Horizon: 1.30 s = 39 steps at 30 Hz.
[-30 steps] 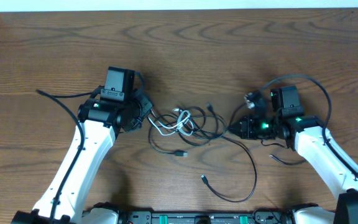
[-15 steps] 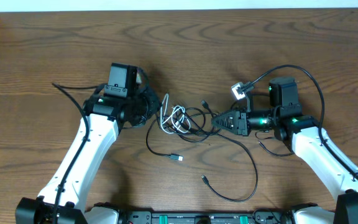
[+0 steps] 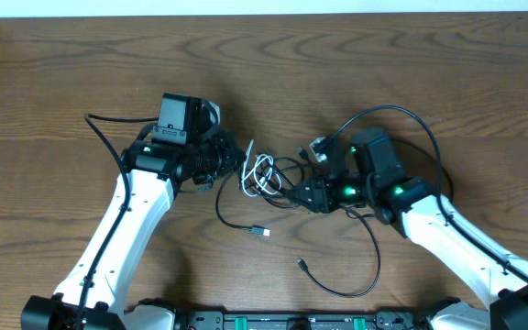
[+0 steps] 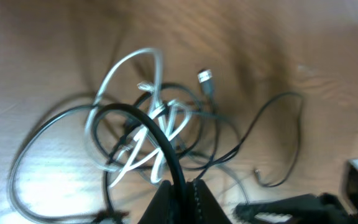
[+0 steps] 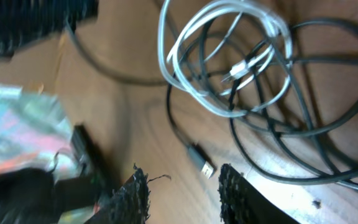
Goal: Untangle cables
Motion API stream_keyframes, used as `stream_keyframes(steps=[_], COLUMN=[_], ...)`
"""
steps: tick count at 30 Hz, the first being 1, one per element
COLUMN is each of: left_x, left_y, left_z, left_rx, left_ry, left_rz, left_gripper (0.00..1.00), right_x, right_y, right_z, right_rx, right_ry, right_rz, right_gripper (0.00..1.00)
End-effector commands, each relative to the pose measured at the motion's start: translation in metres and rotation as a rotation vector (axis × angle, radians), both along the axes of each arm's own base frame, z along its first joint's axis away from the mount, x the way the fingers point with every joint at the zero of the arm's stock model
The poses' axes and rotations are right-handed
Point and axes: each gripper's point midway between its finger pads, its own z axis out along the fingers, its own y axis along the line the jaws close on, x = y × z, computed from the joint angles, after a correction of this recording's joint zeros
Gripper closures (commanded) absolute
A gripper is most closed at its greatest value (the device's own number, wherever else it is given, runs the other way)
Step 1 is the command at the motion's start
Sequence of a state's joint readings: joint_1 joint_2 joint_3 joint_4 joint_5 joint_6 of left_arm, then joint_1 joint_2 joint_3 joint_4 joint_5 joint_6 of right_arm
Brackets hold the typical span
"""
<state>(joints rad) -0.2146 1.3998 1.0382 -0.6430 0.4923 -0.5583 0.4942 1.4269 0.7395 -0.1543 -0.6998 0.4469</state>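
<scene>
The cables lie in a knot (image 3: 273,179) between my two arms. A white cable (image 3: 260,174) is looped through two black cables. One black cable runs down to a plug (image 3: 261,232); the other sweeps in a long loop (image 3: 375,259) toward the front. My left gripper (image 3: 235,158) is shut on a black cable (image 4: 166,146) at the knot's left side, and the white loops (image 4: 143,138) hang just beyond it. At the knot's right edge my right gripper (image 3: 297,194) stands open. Nothing is between its fingers (image 5: 132,198), and a black plug (image 5: 201,160) lies just ahead.
Thick black wires (image 3: 108,128) trail from the arm bases on both sides. A free plug end (image 3: 302,265) lies near the front edge. The wood table (image 3: 62,73) stretches bare behind and to the left.
My right gripper has opened and swung left to the knot. My left gripper has closed on a black cable and shifted slightly right; the white loops have bunched up.
</scene>
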Motion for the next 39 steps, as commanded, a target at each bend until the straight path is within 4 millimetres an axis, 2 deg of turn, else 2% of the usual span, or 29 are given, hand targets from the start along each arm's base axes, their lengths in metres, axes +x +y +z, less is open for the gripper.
stream_keyframes(steps=[1, 5, 11, 13, 16, 18, 22, 24, 28, 34, 39], left_x=[-0.003, -0.009, -0.006, -0.006, -0.004, -0.002, 0.001, 0.002, 0.003, 0.0, -0.002], left_y=[0.022, 0.032, 0.032, 0.032, 0.036, 0.043, 0.049, 0.048, 0.048, 0.049, 0.049], left_z=[-0.007, -0.013, -0.012, -0.012, -0.013, -0.015, -0.015, -0.014, -0.014, -0.015, -0.016], left_rx=[0.125, 0.175, 0.166, 0.167, 0.192, 0.229, 0.257, 0.253, 0.239, 0.243, 0.245], left_ry=[-0.007, 0.028, 0.025, 0.025, 0.02, 0.012, 0.001, -0.004, 0.008, 0.021, 0.027], left_rz=[0.025, 0.05, 0.078, 0.078, 0.09, 0.109, 0.125, 0.128, 0.161, 0.16, 0.159], left_gripper=[0.92, 0.92, 0.92, 0.92, 0.92, 0.92, 0.92, 0.92, 0.92, 0.92, 0.92], right_x=[0.021, 0.032, 0.042, 0.034, 0.022, 0.015, 0.004, 0.003, 0.007, 0.033, 0.043], right_y=[-0.005, 0.006, 0.037, 0.054, 0.067, 0.073, 0.082, 0.085, 0.087, 0.071, 0.067], right_z=[-0.011, -0.009, -0.012, -0.014, -0.01, -0.003, 0.007, 0.005, -0.008, -0.027, -0.024], right_rx=[-0.085, -0.053, 0.068, 0.116, 0.147, 0.171, 0.183, 0.168, 0.106, 0.015, 0.026], right_ry=[0.016, 0.032, 0.111, 0.165, 0.18, 0.181, 0.157, 0.137, 0.086, 0.001, -0.018], right_rz=[-0.196, -0.297, -0.348, -0.313, -0.244, -0.202, -0.173, -0.184, -0.261, -0.428, -0.454], right_gripper=[0.66, 0.64, 0.62, 0.7, 0.84, 0.85, 0.73, 0.61, 0.5, 0.48, 0.47])
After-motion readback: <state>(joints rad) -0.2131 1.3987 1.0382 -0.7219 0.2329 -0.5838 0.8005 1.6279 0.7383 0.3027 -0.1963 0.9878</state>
